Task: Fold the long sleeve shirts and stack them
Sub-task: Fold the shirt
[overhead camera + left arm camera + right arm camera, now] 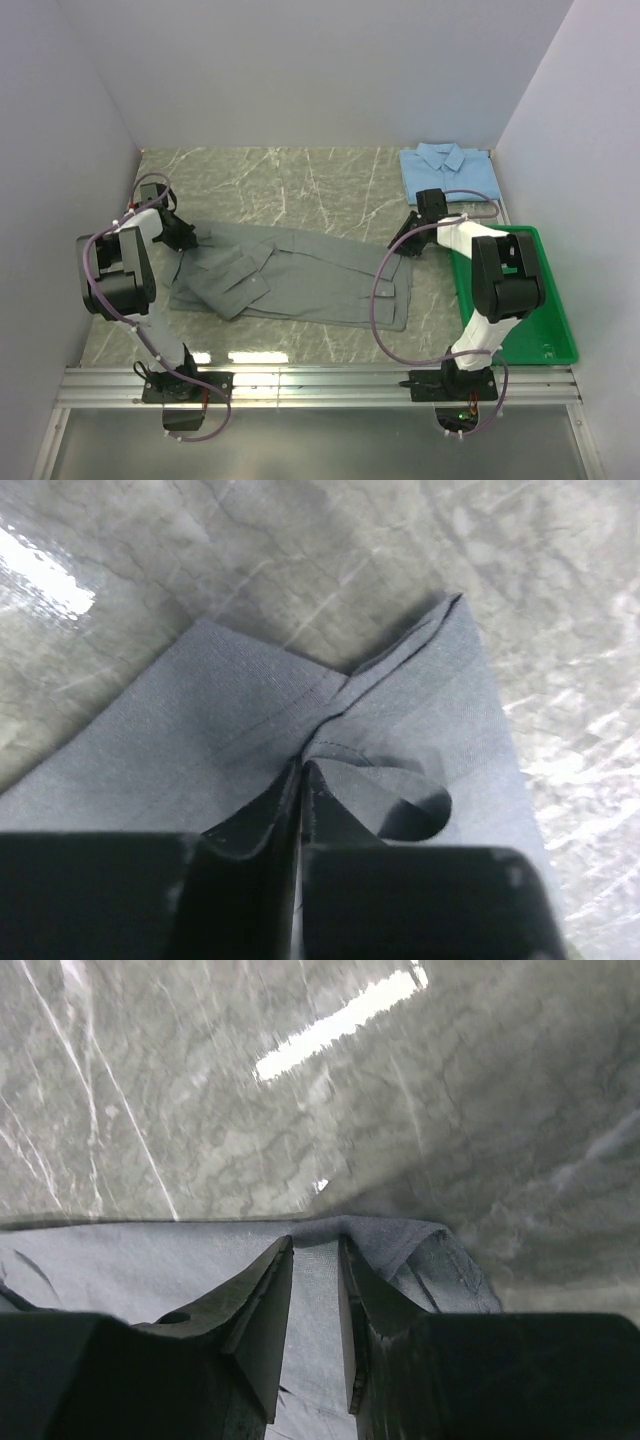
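The grey long sleeve shirt (300,275) lies spread out across the middle of the table, collar end to the left. My left gripper (185,237) is at its left end, and in the left wrist view it (302,765) is shut on a pinched-up fold of the grey cloth (200,730). At the shirt's right end my right gripper (410,245) rests on the hem. Its jaws (315,1243) stand a narrow gap apart with grey cloth (120,1260) lying between them and bunched against the right finger. The light blue shirt (450,172) lies folded at the back right.
A green plastic tray (560,310) sits along the right side, close beside the right arm. White walls enclose the table on the left, back and right. The marble tabletop (300,180) lies bare behind the grey shirt.
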Controlling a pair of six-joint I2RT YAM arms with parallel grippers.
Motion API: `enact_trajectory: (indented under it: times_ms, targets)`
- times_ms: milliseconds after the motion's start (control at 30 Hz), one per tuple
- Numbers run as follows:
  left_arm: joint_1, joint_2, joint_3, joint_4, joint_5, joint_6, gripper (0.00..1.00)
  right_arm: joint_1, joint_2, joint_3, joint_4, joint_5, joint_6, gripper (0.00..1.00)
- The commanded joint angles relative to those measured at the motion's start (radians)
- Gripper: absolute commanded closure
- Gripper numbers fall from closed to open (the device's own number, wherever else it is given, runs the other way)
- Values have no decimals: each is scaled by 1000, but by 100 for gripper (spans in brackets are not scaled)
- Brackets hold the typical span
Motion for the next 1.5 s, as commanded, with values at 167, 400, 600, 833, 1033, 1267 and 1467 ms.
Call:
enact_trajectory:
  times_ms: [167, 400, 600, 833, 1033, 1267, 1467]
  targets:
    - [35, 27, 29, -28, -52, 3, 97, -18, 105, 161, -48, 34, -19, 67]
    - [35, -132, 24, -33, -10, 37, 62, 16, 18, 212, -5, 67, -119, 65]
    - [15, -328, 40, -103, -5, 173, 19, 103, -165, 175, 26, 87, -251, 46]
    - [-124, -497, -8, -188, 63, 328, 18, 258, -338, 106, 20, 75, -377, 37]
    - [-363, -557, -75, -234, 33, 405, 19, 335, -432, 34, 10, 22, -430, 37]
    - [-486, -481, -129, -185, -3, 459, 24, 357, -458, -14, 24, -4, -456, 37]
    - [-526, -370, -114, -134, -54, 508, 24, 358, -435, -6, 10, -16, -477, 38]
